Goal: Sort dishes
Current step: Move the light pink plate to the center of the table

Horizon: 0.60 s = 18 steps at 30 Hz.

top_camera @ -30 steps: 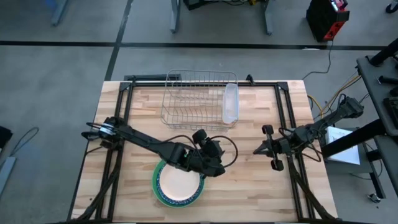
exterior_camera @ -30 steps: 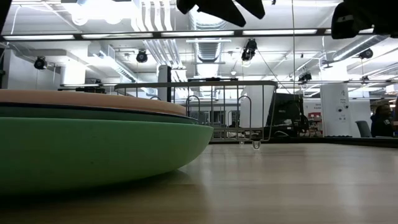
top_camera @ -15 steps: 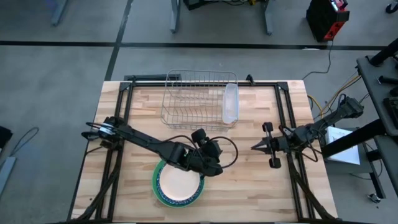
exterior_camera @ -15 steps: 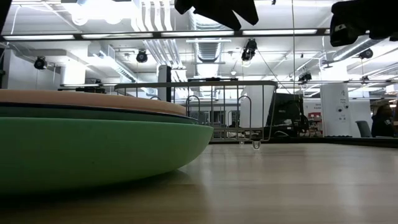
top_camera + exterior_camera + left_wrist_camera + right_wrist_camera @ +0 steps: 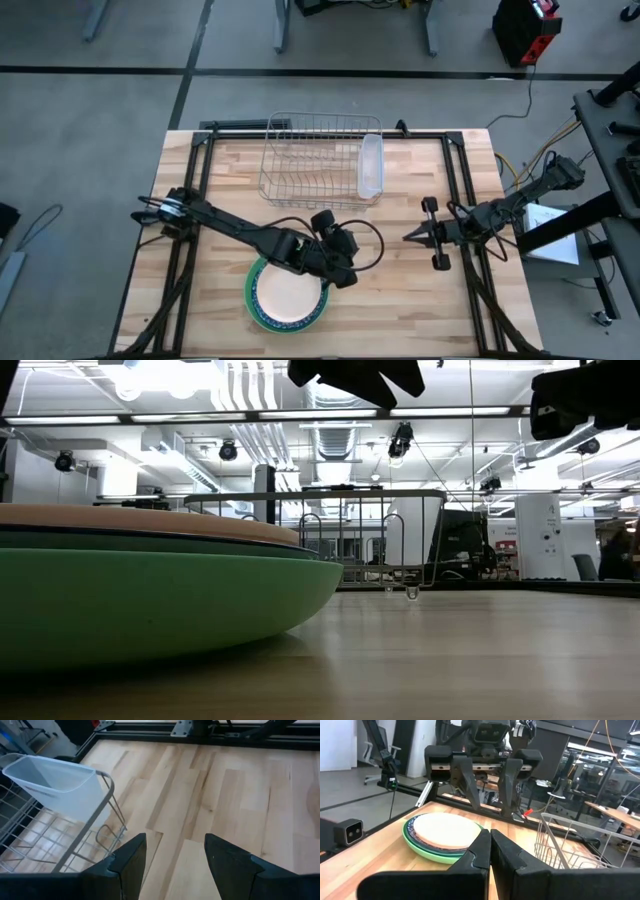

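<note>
The dishes form one stack near the table's front edge. A peach-pink plate lies on top, a wide green plate sits at the bottom on the wood, and darker rims show between them. My left gripper hovers open above the stack's right far rim, its fingers pointing down, with nothing between them. My right gripper is shut and empty at the table's right, its tip pointing toward the stack.
A silver wire rack stands at the table's far middle, with a clear plastic tray hung on its right side. Bare wood lies between the rack and the stack, and between the two grippers. Black frame rails run along the table's sides.
My right gripper has edged a little toward the table's left, still shut. The stack of dishes has not moved.
</note>
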Each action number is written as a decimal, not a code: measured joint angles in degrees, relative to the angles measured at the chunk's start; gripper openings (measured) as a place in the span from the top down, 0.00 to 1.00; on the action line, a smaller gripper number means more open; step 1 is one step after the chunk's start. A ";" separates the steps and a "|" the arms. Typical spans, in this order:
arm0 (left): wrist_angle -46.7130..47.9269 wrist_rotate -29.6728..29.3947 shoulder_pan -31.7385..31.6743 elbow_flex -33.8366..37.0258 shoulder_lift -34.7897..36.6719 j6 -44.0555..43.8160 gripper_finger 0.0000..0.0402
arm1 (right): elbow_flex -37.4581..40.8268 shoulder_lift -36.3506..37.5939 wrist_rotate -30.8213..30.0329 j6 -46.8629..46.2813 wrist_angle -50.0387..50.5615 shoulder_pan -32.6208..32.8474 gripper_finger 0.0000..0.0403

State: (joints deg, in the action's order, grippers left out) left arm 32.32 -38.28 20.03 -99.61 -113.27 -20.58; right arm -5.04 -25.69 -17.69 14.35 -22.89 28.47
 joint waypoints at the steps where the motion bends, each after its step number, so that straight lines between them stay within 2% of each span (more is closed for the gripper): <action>1: -0.09 0.00 -0.03 0.00 0.00 0.23 0.52 | 0.00 0.00 -0.35 -0.40 0.02 0.01 1.00; 18: -0.55 -0.04 -0.07 0.00 0.00 -0.89 0.57 | 0.02 0.00 -0.48 -1.94 3.08 0.00 1.00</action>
State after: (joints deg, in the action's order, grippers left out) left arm 31.77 -38.33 19.97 -99.61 -113.27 -21.47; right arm -5.02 -25.69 -18.17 12.40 -19.81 28.47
